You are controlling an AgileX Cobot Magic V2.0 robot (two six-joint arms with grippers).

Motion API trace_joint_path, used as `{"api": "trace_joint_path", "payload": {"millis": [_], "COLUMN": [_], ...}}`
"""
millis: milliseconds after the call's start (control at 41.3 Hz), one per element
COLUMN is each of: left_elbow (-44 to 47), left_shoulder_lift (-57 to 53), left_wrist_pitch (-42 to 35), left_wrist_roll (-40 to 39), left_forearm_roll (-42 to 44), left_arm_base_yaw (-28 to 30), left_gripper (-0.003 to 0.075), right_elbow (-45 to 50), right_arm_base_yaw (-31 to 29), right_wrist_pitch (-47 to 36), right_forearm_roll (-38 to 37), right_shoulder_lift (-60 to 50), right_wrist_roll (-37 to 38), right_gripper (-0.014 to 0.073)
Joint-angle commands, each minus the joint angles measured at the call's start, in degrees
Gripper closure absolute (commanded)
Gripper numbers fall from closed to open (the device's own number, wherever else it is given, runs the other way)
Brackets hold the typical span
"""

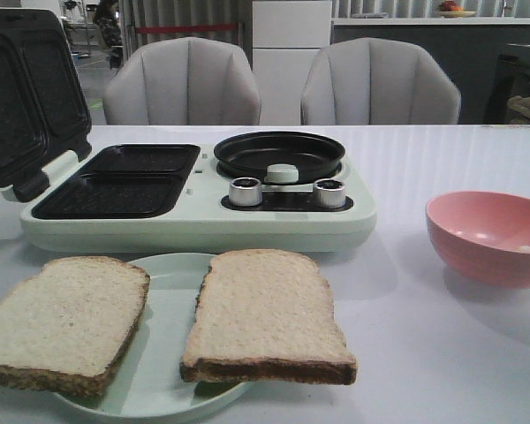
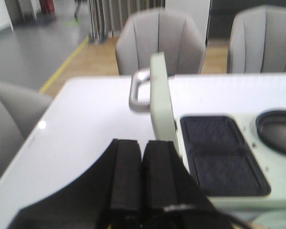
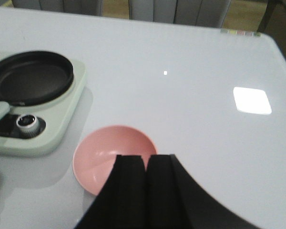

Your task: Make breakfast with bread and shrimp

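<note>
On the left you see the open lid [image 1: 22, 93] of the breakfast maker [image 1: 194, 216], cut by the frame edge. Before it, two slices of bread [image 1: 265, 314] lie on a pale plate [image 1: 163, 353]; the left slice [image 1: 62, 322] is also cut off. The round pan [image 1: 278, 155] holds nothing. Inside the pink bowl [image 1: 490, 234], on the right, no shrimp can be made out. The left gripper [image 2: 142, 176] and the right gripper [image 3: 147, 186] both have fingers nearly together, holding nothing.
</note>
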Motion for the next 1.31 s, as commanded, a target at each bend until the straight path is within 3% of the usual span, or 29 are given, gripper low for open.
{"api": "trace_joint_path", "payload": {"millis": [0, 97, 484, 557, 750, 871, 992, 1283], "left_elbow": [-1.9, -1.8, -1.3, -0.7, 0.6, 1.0, 1.0, 1.0], "left_shoulder_lift": [3.2, 5.3, 10.5, 10.7, 10.9, 11.1, 12.1, 19.4], "left_wrist_pitch": [-1.3, 2.4, 3.0, 3.0, 3.0, 3.0, 3.0, 7.7], "left_wrist_roll": [0.0, 0.0, 0.3, 0.5, 1.6, 2.4, 3.7, 12.2], "left_forearm_roll": [-0.4, -1.1, -1.2, -1.2, -1.2, -1.2, -3.1, -15.4], "left_arm_base_yaw": [-0.4, -0.4, -0.4, -0.4, -0.4, -0.4, -0.4, -0.4], "left_gripper": [0.062, 0.062, 0.0613, 0.0572, 0.0296, 0.0245, 0.0244, 0.0245], "right_elbow": [-2.1, -2.0, -2.0, -2.0, -1.9, -1.6, -1.5, -1.5], "right_arm_base_yaw": [0.0, 0.0, 0.0, 0.0, 0.0, 0.0, 0.0, 0.0], "right_wrist_pitch": [-2.9, -1.8, 1.3, 0.9, 0.2, -0.1, -0.2, -0.7], "right_forearm_roll": [-0.1, -0.4, -1.6, -1.5, -1.4, -1.4, -1.4, -1.4], "right_shoulder_lift": [3.4, 6.5, 14.4, 14.4, 14.4, 14.4, 14.4, 14.4], "right_wrist_roll": [-0.1, -0.1, -0.1, -0.1, 0.0, 0.4, 0.4, 0.4], "right_gripper": [0.0625, 0.0625, 0.0605, 0.0536, 0.0205, 0.0039, -0.0021, -0.0021]}}
